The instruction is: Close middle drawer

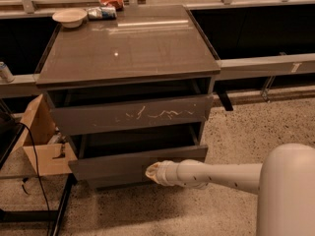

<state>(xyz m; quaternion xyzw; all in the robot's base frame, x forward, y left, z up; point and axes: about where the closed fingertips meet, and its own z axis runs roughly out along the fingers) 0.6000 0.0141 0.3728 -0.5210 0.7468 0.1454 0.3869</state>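
Observation:
The middle drawer (108, 166) is the lower of the two open drawers in the grey-brown cabinet, with a plain flat front. It stands partly pulled out, with a dark gap above it. Above it is the drawer front with white scratch marks (133, 114), also slightly out. My gripper (151, 172) is at the end of the white arm (231, 176), which reaches in from the lower right. The gripper's pale tip is pressed against the plain drawer's front, near its middle and lower edge.
The cabinet top (128, 43) carries a white bowl (69, 17), a wrapped packet (102, 12) and a red bag (112, 1) at its far edge. An open cardboard box (42, 141) stands at the cabinet's left. A black frame with a cable (59, 215) is at lower left. The floor is speckled.

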